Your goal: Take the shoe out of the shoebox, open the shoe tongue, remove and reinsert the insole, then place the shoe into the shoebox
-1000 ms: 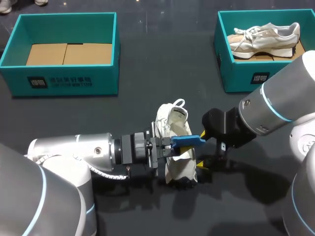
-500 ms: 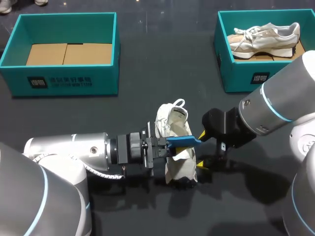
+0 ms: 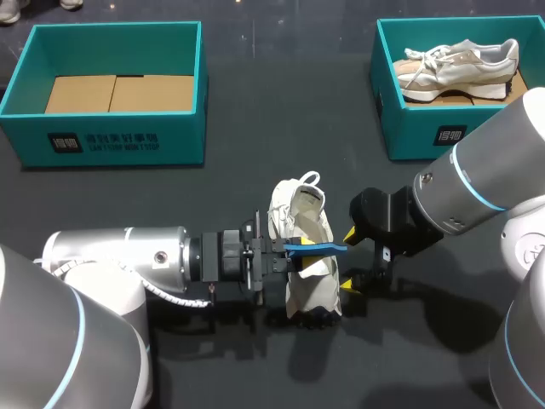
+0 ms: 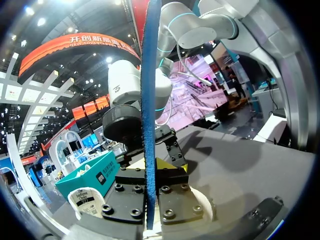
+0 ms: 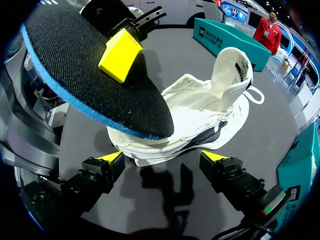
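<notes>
Holding the blue-edged black insole [image 5: 90, 75] in your clenched left claw [image 3: 294, 250], right claw [image 5: 164, 157] released; next, probably slide it into the white fabric shoe [image 5: 200, 115].

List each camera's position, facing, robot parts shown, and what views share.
Head view: above and behind, looking down at the table; left arm, right arm show.
Left wrist view: looks along the left gripper, shut on the insole, toward the right arm.
Right wrist view: looks past the open right gripper at the shoe.
Shared: all show the insole.
</notes>
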`<state>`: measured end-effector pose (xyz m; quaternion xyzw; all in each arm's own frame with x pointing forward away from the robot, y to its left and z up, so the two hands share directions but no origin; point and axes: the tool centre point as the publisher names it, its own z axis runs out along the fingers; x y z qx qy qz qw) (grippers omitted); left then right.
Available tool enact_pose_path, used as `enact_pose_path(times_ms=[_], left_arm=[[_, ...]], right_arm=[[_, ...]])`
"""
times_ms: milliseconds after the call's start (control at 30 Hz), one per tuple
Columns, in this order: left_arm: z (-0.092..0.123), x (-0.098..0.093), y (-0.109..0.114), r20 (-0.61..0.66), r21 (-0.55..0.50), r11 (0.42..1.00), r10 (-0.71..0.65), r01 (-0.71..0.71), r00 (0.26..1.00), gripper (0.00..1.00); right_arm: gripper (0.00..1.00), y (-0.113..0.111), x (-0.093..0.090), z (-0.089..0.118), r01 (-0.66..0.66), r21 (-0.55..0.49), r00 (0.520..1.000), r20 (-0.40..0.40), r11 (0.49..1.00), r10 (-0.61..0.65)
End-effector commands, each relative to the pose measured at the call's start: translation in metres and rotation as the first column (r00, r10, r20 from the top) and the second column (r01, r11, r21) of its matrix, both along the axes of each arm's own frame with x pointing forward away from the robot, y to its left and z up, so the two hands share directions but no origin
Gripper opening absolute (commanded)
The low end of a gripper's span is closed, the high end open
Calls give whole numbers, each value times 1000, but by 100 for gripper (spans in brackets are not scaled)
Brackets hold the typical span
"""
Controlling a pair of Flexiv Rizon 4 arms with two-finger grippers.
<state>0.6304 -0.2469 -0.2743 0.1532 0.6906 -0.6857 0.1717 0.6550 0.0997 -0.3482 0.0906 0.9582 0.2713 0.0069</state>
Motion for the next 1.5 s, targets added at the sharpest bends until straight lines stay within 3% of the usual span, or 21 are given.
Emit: enact_pose_path(times_ms=[33,933,1500], left_arm=[[-1,1,2,5,-2,1000,-13,13,1000,0],[-22,10,0,24,27,998,-49,48,999,0],[-42,21,6,21,-28,999,-38,38,999,0]], right_arm=[[100,1,-1,-1,2,-4,1000,1,1000,-2],[100,1,-1,-1,2,-4,1000,1,1000,-2],[100,1,-1,-1,2,-4,1000,1,1000,-2]])
